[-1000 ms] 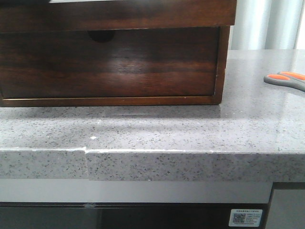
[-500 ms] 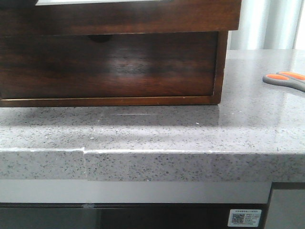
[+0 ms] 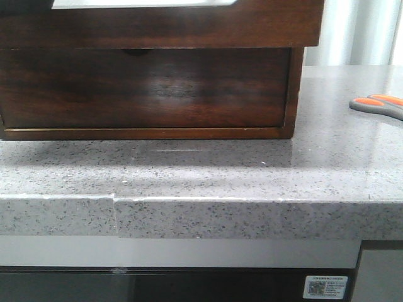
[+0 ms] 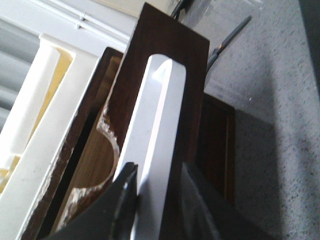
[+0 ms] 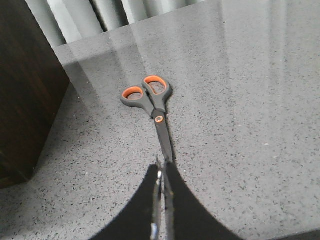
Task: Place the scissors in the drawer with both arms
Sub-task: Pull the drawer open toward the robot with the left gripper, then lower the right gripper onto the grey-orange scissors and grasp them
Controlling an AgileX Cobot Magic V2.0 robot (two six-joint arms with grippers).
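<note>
The drawer (image 3: 157, 28) was seen projecting from the top of the wooden cabinet (image 3: 148, 88), its glossy reddish-brown front hanging out over the lower drawer front (image 3: 145, 85) with the small half-round notch. A white strip was shown in the long cut-out along its top edge. In the left wrist view, the left hand (image 4: 155, 200) was found clamped on that drawer (image 4: 165, 100) front, one finger (image 4: 122, 200) set on the white inner side and the other on the dark outer face.

Over on the right, the scissors (image 3: 381, 105) were spotted lying flat on the grey speckled tabletop (image 3: 252, 170), well apart from the cabinet. From the right wrist, the scissors (image 5: 152, 100) were shown whole, blades closed and pointing toward the right hand (image 5: 162, 172). That hand's fingers were pressed together, just above the blade tips; whether they touched could not be told.
</note>
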